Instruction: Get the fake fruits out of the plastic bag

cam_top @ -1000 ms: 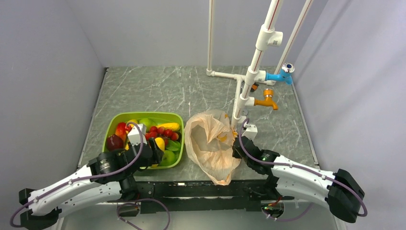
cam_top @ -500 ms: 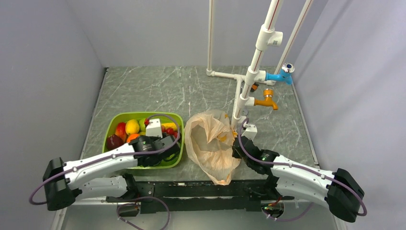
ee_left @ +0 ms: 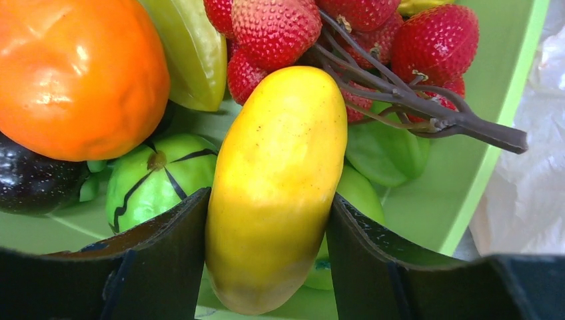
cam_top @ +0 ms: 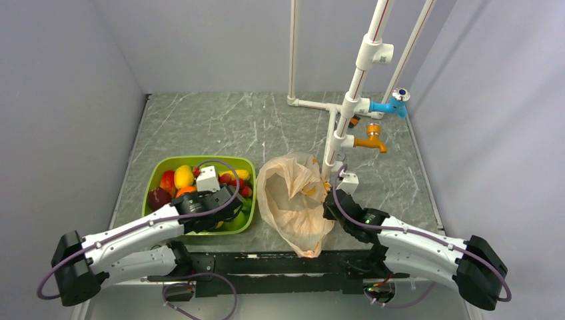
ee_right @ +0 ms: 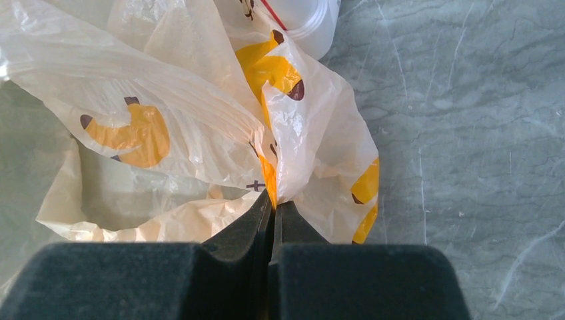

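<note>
I looked over a grey-green marbled counter [cam_top: 200, 127], a lime green tub [cam_top: 154, 175] that sat on its near left part, a crumpled peach plastic bag [cam_top: 293, 207] that lay just right of the tub, a white pipe frame [cam_top: 313, 103] that stood behind the bag
</note>
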Motion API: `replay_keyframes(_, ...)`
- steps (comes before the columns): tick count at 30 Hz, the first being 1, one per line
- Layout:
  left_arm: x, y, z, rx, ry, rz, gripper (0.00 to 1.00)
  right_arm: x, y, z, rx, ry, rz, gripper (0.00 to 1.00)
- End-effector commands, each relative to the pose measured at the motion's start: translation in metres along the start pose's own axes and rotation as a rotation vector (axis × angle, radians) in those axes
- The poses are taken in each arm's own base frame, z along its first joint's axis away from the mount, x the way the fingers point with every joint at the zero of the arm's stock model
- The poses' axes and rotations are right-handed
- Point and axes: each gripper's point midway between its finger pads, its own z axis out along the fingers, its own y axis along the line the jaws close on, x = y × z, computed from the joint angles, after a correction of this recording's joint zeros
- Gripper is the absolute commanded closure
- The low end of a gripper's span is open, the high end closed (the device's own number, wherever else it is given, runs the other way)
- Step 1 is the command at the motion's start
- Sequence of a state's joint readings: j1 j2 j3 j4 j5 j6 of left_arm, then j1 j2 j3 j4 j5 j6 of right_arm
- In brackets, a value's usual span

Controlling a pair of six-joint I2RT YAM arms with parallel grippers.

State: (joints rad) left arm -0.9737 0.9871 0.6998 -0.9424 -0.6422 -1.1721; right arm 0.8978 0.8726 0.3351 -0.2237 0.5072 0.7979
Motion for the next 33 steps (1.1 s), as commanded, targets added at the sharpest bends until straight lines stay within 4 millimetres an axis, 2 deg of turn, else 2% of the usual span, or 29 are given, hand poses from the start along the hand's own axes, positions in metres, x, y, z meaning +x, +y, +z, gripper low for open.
replay_keyframes(1,0.009,-0.001,-0.006,0.061,0.042,-0.048,0.40,-0.010,0.011,0.003,-0.011,-0.019,0.022,1.00)
replay_keyframes(2,0.008,-0.001,-0.008,0.073,0.043,-0.052,0.31,-0.009,0.012,0.004,-0.012,-0.012,0.019,1.00)
replay_keyframes(4,0.004,-0.002,-0.014,0.100,0.037,-0.050,0.21,-0.008,0.013,0.005,-0.012,-0.002,0.015,1.00)
replay_keyframes(7,-0.002,-0.004,-0.020,0.129,0.026,-0.048,0.10,-0.008,0.014,0.004,-0.015,0.001,0.016,1.00)
replay_keyframes(9,-0.004,-0.004,-0.023,0.135,0.025,-0.044,0.07,-0.009,0.014,0.003,-0.020,-0.005,0.018,1.00)
replay_keyframes(13,-0.006,-0.006,-0.030,0.160,0.033,-0.046,0.06,-0.013,0.015,0.000,-0.032,-0.017,0.019,1.00)
replay_keyframes(16,-0.010,-0.015,-0.040,0.240,0.033,-0.063,0.06,-0.015,0.018,-0.002,-0.049,-0.020,0.007,1.00)
replay_keyframes(24,-0.027,-0.062,-0.085,0.647,-0.014,-0.098,0.08,-0.029,0.034,-0.011,-0.130,-0.044,-0.062,0.92)
replay_keyframes(26,-0.027,-0.071,-0.094,0.721,-0.013,-0.093,0.08,-0.034,0.036,-0.013,-0.144,-0.058,-0.075,0.88)
replay_keyframes(28,-0.025,-0.079,-0.099,0.777,-0.004,-0.078,0.08,-0.039,0.038,-0.015,-0.156,-0.074,-0.083,0.78)
replay_keyframes(30,-0.023,-0.087,-0.103,0.810,0.006,-0.060,0.08,-0.043,0.039,-0.017,-0.160,-0.087,-0.091,0.75)
replay_keyframes(33,-0.026,-0.083,-0.098,0.736,0.020,-0.075,0.10,-0.046,0.039,-0.019,-0.161,-0.096,-0.101,0.65)
